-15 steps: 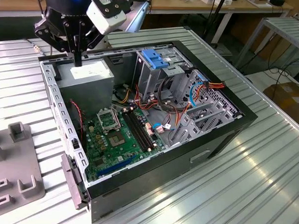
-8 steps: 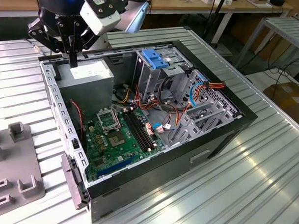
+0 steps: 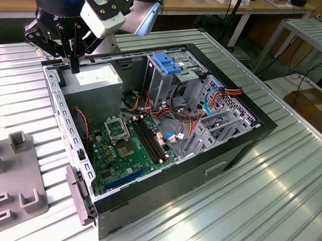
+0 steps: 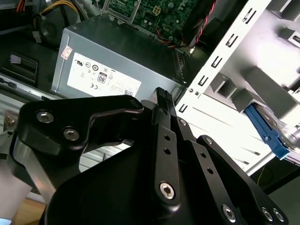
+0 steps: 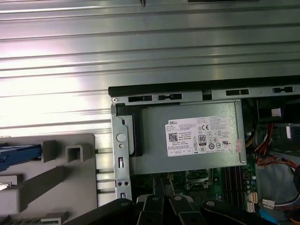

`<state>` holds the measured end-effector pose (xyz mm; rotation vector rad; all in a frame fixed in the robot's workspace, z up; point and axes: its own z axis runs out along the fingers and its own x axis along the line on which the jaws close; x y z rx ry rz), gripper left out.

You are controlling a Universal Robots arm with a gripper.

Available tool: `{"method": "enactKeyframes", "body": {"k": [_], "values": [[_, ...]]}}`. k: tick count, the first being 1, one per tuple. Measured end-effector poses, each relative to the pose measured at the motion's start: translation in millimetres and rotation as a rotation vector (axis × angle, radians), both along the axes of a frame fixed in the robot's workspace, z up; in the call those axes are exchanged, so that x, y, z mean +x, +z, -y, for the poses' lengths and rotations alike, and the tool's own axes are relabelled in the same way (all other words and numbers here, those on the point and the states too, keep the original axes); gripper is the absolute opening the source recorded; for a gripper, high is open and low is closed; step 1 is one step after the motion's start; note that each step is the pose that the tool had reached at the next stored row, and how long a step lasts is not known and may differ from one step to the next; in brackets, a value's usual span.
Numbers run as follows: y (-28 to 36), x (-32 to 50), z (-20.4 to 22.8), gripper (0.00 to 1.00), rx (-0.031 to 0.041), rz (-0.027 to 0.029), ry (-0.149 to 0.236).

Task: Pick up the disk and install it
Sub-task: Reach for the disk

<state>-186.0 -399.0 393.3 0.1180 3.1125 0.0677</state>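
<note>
Gripper (image 3: 74,69) above power supply (image 3: 96,80), near case wall (image 3: 60,104)

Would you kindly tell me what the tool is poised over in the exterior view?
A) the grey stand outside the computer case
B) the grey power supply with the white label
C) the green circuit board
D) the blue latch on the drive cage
B: the tool hangs over the edge of the power supply in the corner of the computer case, on the exterior view's left, well away from the other three.
</note>
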Motion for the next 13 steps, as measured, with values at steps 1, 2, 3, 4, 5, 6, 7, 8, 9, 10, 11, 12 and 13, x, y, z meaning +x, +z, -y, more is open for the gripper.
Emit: {"method": "enactKeyframes", "body": {"k": [1,2,3,4,5,6,7,8,9,10,11,12,13], "values": [[0.0,-0.9,0.0,0.1,0.0,0.0,0.0],[0.0,-2.2,0.0,0.1,0.0,0.0,0.0],[0.0,-3.8,0.0,0.1,0.0,0.0,0.0],[0.0,-5.2,0.0,0.1,0.0,0.0,0.0],[0.0,-6.1,0.0,0.1,0.0,0.0,0.0],[0.0,-7.1,0.0,0.1,0.0,0.0,0.0],[0.0,-8.0,0.0,0.1,-0.0001,0.0,0.0],[0.0,-8.9,0.0,0.1,0.0,0.0,0.0],[0.0,-9.8,0.0,0.1,0.0,0.0,0.0],[0.0,-10.7,0.0,0.1,0.0,0.0001,0.0],[0.0,-11.7,0.0,0.1,0.0,0.0,0.0],[0.0,-13.2,0.0,0.1,-0.0001,0.0,0.0],[0.0,-15.0,0.0,0.1,0.0,0.0,0.0]]}}
